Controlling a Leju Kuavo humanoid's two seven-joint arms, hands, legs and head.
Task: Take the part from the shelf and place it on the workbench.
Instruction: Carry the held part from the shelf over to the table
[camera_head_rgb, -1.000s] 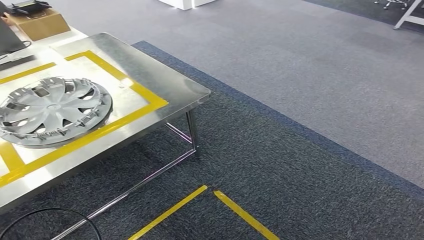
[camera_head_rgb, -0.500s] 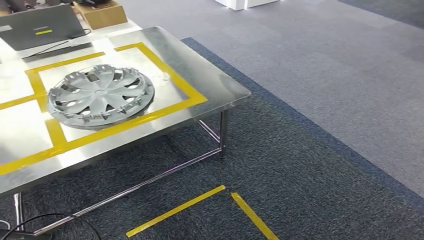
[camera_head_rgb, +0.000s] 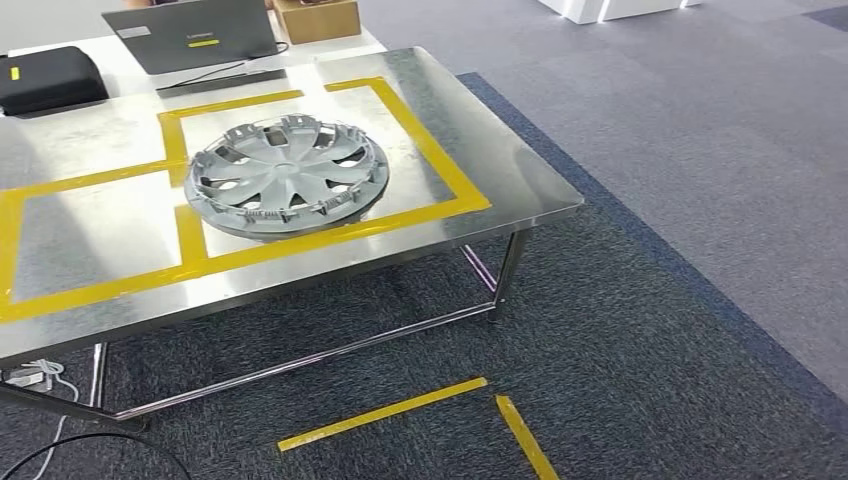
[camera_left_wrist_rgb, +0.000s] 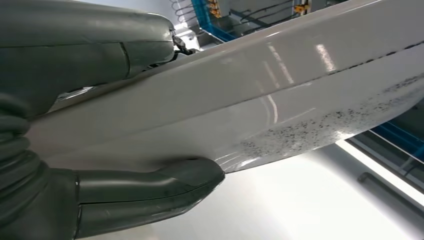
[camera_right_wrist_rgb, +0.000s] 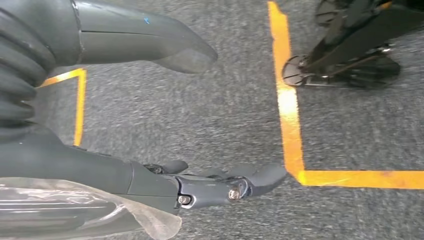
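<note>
Left hand (camera_left_wrist_rgb: 75, 150) grips a glossy white part (camera_left_wrist_rgb: 280, 100) between thumb and fingers. Right hand (camera_right_wrist_rgb: 125, 125) hangs spread and empty above grey carpet (camera_right_wrist_rgb: 200, 110). A silver hubcap (camera_head_rgb: 287, 176) lies on the steel workbench (camera_head_rgb: 520, 180), inside yellow tape (camera_head_rgb: 440, 170).

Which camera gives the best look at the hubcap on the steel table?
The head view: the hubcap lies whole inside a yellow-taped square on the table. The left wrist view shows a glossy pale part gripped by the left hand; the right wrist view shows carpet.

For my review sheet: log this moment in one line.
left robot hand: grips pale part | right robot hand: open | workbench: hubcap inside yellow tape
</note>
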